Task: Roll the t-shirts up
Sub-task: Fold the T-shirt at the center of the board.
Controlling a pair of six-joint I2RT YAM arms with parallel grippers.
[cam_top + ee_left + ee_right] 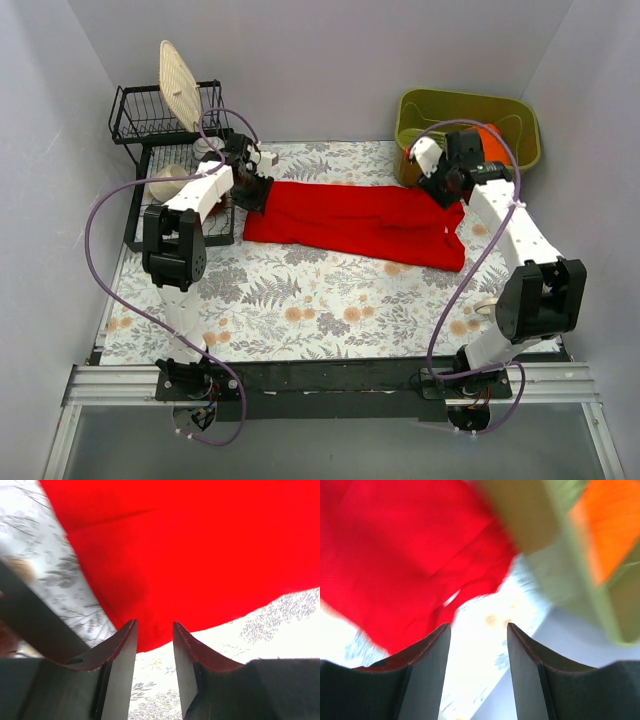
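Note:
A bright red t-shirt [360,220] lies folded into a long strip across the floral mat, running left to right. My left gripper [256,192] hovers at the strip's left end, open and empty; the left wrist view shows its jaws apart [154,630] just over the shirt's edge [190,555]. My right gripper [436,186] is at the strip's right end beside the bin, open and empty [477,630], with the shirt [395,560] to its left in the right wrist view.
A black dish rack [165,150] with a tan plate [181,84] stands at the back left. An olive green bin [470,130] holding an orange item [610,525] stands at the back right. The floral mat [320,300] covers the table.

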